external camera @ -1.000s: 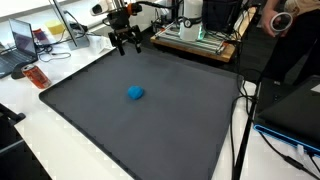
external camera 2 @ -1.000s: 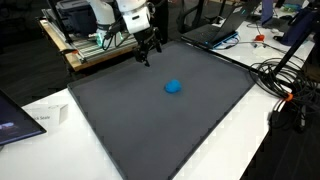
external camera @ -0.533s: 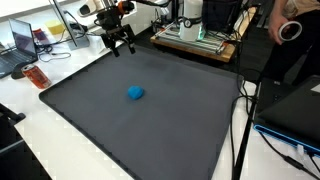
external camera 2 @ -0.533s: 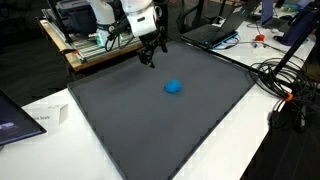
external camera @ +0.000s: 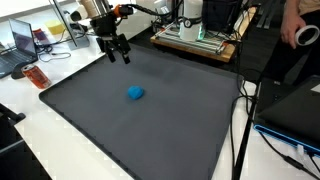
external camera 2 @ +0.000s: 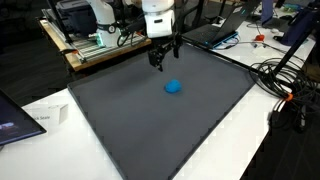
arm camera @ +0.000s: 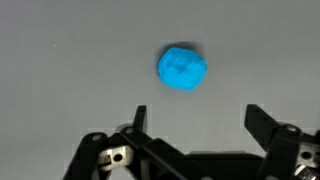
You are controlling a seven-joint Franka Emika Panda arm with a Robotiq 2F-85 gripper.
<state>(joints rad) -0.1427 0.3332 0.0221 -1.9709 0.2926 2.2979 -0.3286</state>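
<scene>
Gripper (arm camera: 197,118) status: black two-finger unit, jaws spread wide, nothing between them. The wrist view shows both fingers (arm camera: 138,118) standing clear of every surface, with bare mat in the gap.

Object nearest the gripper: a small, rounded bright blue lump (arm camera: 182,69) with a soft-looking, slightly uneven surface. In the wrist view it lies ahead of the fingertips, roughly in line with the gap between them and a little toward one finger, not touching either. It rests directly on the large dark grey mat (arm camera: 60,60).

In both exterior views the gripper (external camera: 119,52) (external camera 2: 165,58) hangs above the mat (external camera: 160,135) (external camera 2: 140,135), fingers pointing down, with no contact seen. The blue lump (external camera: 135,93) (external camera 2: 173,87) sits near the gripper but apart from it, lower and further toward the middle of the mat.

Surroundings: behind the gripper, off the mat, stands a wooden platform carrying equipment (external camera: 195,38). To one side of the gripper, beyond the mat's edge, an exterior view shows a small red-orange container (external camera: 36,76) on the white table (external camera: 30,140) and an open laptop (external camera: 20,40) further back.
</scene>
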